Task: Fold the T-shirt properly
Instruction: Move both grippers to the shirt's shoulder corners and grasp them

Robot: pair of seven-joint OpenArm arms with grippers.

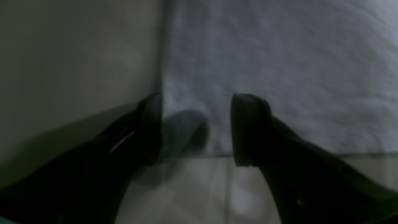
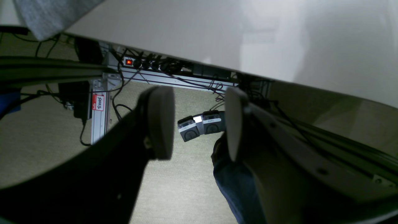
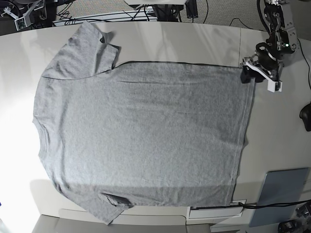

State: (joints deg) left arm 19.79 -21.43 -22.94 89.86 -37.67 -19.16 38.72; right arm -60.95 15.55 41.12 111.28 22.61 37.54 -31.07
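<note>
shirt: heather-grey short-sleeved cotton T-shirt point(image 3: 146, 136) lies flat on the white table point(image 3: 272, 136), neck at base view's left.
left gripper point(image 1: 196, 129): jaws spread, straddling hem corner, empty.
right gripper point(image 2: 199, 123): jaws apart, empty, off the table edge.
risk: pinch may catch one layer or slip off.
view gap: left wrist shows no floor cables.

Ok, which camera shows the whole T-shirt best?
The base view: the T-shirt lies spread flat, fully visible. The left wrist view shows only a blurry hem corner; the right wrist view just a scrap hanging off the table.
</note>
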